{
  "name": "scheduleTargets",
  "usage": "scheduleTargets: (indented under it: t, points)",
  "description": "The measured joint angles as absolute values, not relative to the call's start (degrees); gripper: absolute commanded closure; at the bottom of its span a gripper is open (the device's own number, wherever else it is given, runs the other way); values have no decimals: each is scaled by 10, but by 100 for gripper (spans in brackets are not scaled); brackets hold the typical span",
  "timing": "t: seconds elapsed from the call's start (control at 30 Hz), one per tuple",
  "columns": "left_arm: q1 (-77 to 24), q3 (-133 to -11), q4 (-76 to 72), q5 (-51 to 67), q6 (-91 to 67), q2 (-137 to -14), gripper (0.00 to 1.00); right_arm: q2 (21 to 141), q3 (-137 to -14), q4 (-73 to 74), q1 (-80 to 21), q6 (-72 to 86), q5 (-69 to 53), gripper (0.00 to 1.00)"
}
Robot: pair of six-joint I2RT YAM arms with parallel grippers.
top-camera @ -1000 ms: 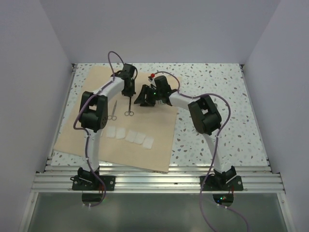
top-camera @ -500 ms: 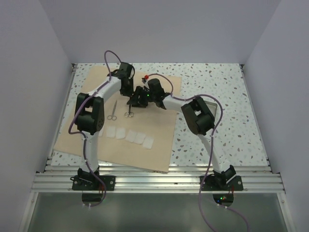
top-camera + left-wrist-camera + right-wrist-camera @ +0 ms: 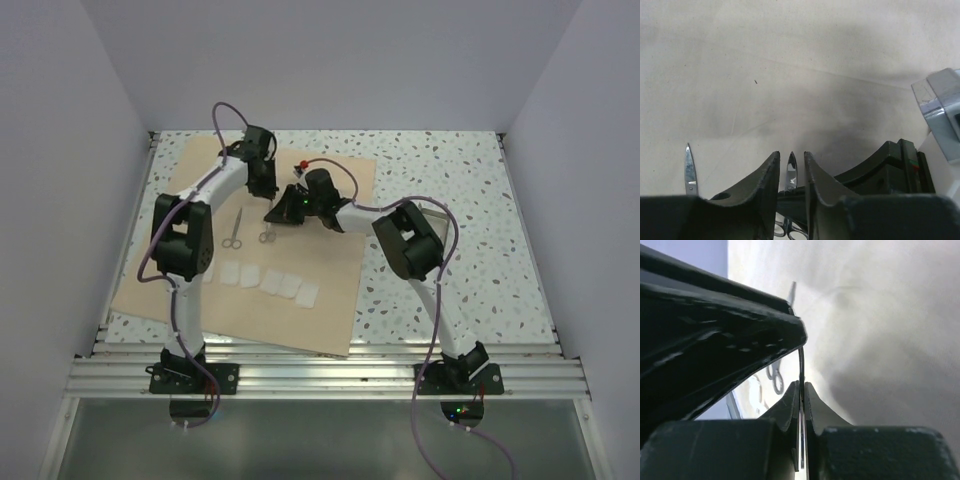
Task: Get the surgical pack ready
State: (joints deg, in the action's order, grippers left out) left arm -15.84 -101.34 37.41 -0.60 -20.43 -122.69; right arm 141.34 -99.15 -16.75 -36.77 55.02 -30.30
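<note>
Start nearest the arm bases: white gauze squares point(image 3: 270, 282) in a row on the near half of the tan wrap sheet point(image 3: 330, 315), well apart from both grippers. Move farther up the sheet to the steel scissors point(image 3: 268, 235), finger rings toward the near edge, long axis running near to far, blade end reaching up to the meeting point of the two grippers. Just to its left, a second steel instrument point(image 3: 233, 228), lying roughly parallel and untouched. Note the right gripper point(image 3: 801, 390), jaws pinched tight on the scissors' thin steel, seen edge-on in the right wrist view. Read the left gripper point(image 3: 791, 156), reaching in from the far side, as jaws almost together, the blade tip standing in the slim gap with a sliver of sheet showing either side; contact with the steel: cannot tell. Off to the right at much the same depth, past the sheet's right edge on the speckled table point(image 3: 470, 160), find the small steel tray point(image 3: 939, 107), partly hidden behind the right arm's elbow from above. Judge the right arm the nearer one to that tray. Judge the coming move as likely hinging on the left jaws backing off along the blade's axis, without dragging the tip sideways.
</note>
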Motion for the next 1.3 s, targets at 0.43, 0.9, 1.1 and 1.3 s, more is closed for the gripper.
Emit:
scheduleTargets:
  t: [0.43, 0.9, 1.1, 1.3]
  points:
    - [-70, -954, 387, -37, -203, -1121, 31, 1171, -817, 93, -276, 451, -288, 100]
    - [-68, -844, 386, -39, -204, -1099, 22, 930, -713, 425, 27, 209, -176, 100]
    - [-68, -844, 387, -39, -203, -1099, 21, 985, -693, 426, 61, 176, -207, 100]
    - [-68, -845, 389, -38, -202, -1099, 21, 1038, -689, 410, 76, 159, -243, 97]
